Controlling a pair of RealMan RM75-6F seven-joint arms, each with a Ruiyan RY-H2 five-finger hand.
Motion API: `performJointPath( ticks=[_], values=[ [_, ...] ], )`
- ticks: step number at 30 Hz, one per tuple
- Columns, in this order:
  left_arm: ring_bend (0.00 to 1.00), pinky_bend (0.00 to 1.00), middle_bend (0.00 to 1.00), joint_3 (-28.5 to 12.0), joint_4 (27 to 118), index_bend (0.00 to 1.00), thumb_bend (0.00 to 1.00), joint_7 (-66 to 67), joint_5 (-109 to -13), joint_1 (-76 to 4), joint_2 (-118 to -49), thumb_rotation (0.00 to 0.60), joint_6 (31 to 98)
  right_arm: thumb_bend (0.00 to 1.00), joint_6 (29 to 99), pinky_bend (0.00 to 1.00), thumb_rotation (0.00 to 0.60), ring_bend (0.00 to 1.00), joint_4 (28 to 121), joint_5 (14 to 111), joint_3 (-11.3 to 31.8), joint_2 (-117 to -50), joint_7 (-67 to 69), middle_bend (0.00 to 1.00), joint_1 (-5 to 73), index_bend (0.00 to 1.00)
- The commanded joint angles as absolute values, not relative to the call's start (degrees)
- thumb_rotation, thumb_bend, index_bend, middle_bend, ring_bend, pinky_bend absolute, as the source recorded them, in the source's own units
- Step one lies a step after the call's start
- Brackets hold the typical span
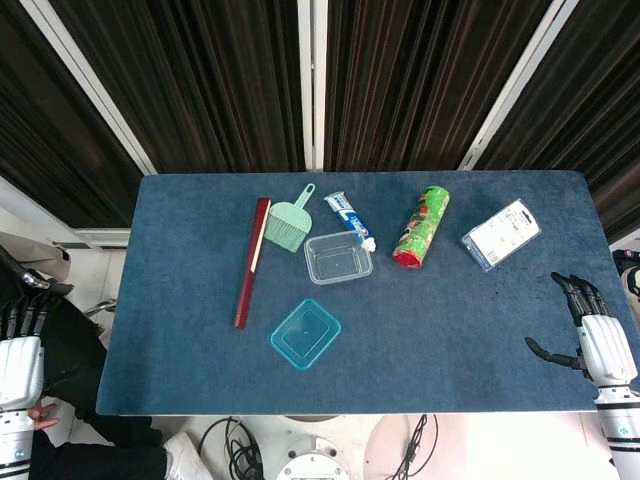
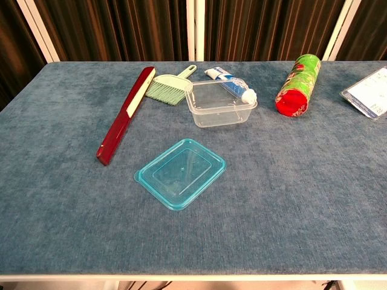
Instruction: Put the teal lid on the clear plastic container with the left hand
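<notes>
Teal lid [image 2: 180, 173] lies unlabelled; toothpaste [image 2: 231, 84] print seems illegible; both hands' fingers apart.

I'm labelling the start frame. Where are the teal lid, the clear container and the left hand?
teal lid [image 2: 180, 173], chest view, centre of its flat top.
clear container [image 2: 219, 104], chest view, inside of its open tub.
left hand [image 1: 20, 352], head view, back of the hand, off the table's left edge.

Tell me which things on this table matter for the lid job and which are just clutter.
For the job: teal lid, clear plastic container, left hand.

Lying about: red stick, green brush, toothpaste tube, green can, packaged box.
</notes>
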State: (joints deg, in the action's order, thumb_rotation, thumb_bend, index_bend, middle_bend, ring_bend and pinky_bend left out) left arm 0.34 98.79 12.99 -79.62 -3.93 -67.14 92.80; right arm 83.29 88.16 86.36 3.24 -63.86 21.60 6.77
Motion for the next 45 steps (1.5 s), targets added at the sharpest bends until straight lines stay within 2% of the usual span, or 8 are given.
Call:
performJointPath(
  ticks=[1,7,10,14,20,24,31,45],
  values=[
    [0.0,0.01,0.08,0.45,98.55,0.15,0.03,12.79,-80.47,-4.04,-66.55,0.6,91.84,0.11,83.8,0.0,0.6,0.0,87.97,86.87,3.3,-64.06,20.88,0.11,6.68,0.02],
    [0.0,0.01,0.08,0.13,99.19,0.15,0.03,12.84,-81.13,-3.48,-66.14,0.6,91.75,0.11,83.67,0.0,0.6,0.0,87.8,87.29,3.29,-63.85,21.07,0.11,6.72,0.02],
    [0.0,0.01,0.08,0.06,99.65,0.15,0.03,12.96,-80.93,-3.72,-65.96,0.6,90.43,0.1,81.22,0.0,0.6,0.0,88.23,87.48,3.59,-63.41,20.4,0.15,8.4,0.02],
    [0.0,0.01,0.08,-0.18,99.7,0.15,0.03,12.74,-81.61,-4.27,-65.88,0.6,89.21,0.1,72.97,0.0,0.6,0.0,90.8,86.84,5.48,-62.07,17.42,0.21,14.42,0.0],
    [0.0,0.01,0.08,-0.79,99.1,0.15,0.03,11.89,-82.08,-4.51,-66.02,0.6,88.51,0.21,57.25,0.0,0.6,0.0,93.41,85.38,10.05,-63.0,16.13,0.25,27.53,0.0],
    [0.0,0.01,0.08,-0.97,98.77,0.15,0.03,11.49,-82.47,-4.64,-65.86,0.6,87.98,0.19,46.13,0.0,0.6,0.0,91.04,81.37,12.83,-66.65,16.14,0.27,36.31,0.0],
    [0.0,0.01,0.08,-1.47,97.9,0.15,0.03,10.1,-82.1,-4.75,-65.96,0.6,87.0,0.16,34.55,0.0,0.6,0.0,83.85,74.97,13.63,-74.76,11.56,0.27,45.95,0.0],
    [0.0,0.01,0.08,-1.91,95.58,0.15,0.03,7.77,-82.24,-5.18,-66.53,0.6,85.26,0.16,29.44,0.0,0.6,0.0,73.27,68.16,12.88,-85.4,7.38,0.26,53.09,0.0]
  ],
)
